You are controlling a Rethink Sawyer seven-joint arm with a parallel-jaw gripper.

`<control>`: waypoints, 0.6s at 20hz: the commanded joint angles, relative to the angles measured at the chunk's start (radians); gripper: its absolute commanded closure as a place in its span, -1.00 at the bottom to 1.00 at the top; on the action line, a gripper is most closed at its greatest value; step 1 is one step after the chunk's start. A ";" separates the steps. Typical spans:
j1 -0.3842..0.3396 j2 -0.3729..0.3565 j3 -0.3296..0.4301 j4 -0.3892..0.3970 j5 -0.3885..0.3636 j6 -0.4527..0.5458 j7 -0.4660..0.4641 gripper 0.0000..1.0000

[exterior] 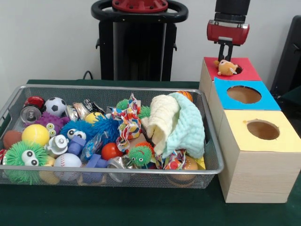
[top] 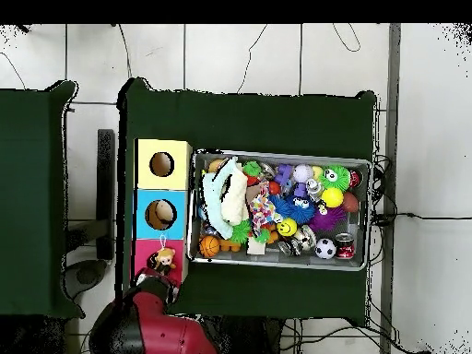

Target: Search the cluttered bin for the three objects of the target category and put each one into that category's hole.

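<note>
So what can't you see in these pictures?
- Inside the hole: front view, a small plush toy lies over it.
- Things under the cloths in the bin: both views, covered.
- Gripper open or shut: overhead, the arm hides it.

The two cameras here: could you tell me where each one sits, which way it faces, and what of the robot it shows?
Front view: across the table facing the robot; bin nearest, gripper hanging above a plush toy at the hole, pedestal behind.
Overhead view: above the table looking straight down, robot's base out of view past the bottom edge; red arm reaches up to the red-topped box.
Shared: bin, three wooden boxes, plush toy, arm.
</note>
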State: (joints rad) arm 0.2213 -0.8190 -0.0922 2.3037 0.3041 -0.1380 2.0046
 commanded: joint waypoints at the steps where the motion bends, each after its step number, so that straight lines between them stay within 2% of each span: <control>1: -0.070 0.049 0.124 0.049 -0.015 -0.047 0.270 1.00; 12: -0.056 0.052 0.167 0.079 0.020 -0.053 0.304 1.00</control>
State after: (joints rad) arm 0.1861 -0.8268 -0.0509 2.3325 0.3029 -0.1750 2.0051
